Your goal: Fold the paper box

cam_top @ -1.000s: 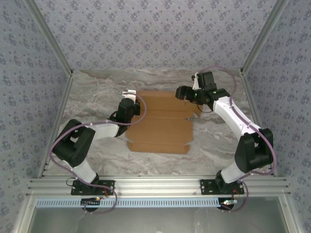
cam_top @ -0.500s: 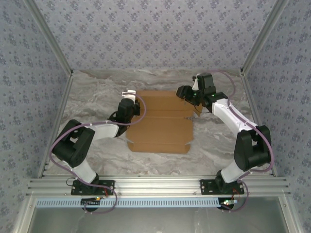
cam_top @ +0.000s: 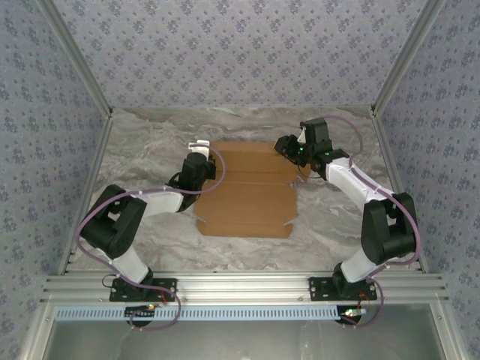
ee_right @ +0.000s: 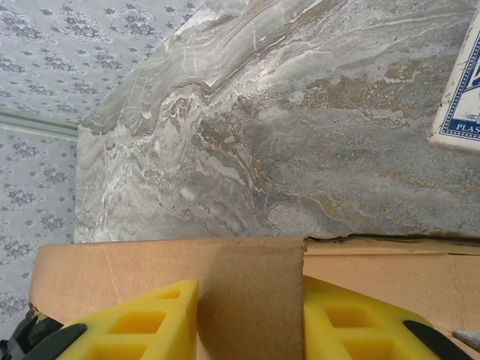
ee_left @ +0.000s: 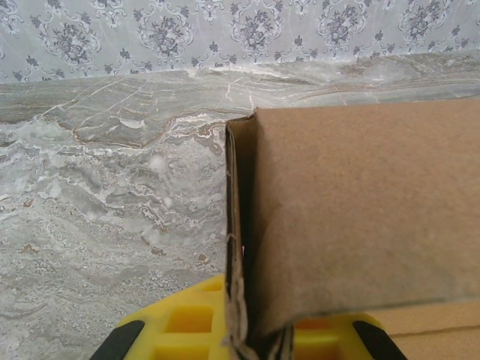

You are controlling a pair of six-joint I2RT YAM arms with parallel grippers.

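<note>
Marble table (cam_top: 142, 157), patterned walls (cam_top: 225, 45). The paper box (cam_top: 251, 191) lies mid-table. The left gripper (ee_left: 251, 341) is clamped on an upright side flap. The right gripper (ee_right: 251, 330) straddles a tab at the far right corner, and I cannot tell whether it pinches. I would raise both sides together, bending along the scored creases, not the panels. A blue-and-white card (ee_right: 459, 90) reads "PLAS", then runs off the frame.
</note>
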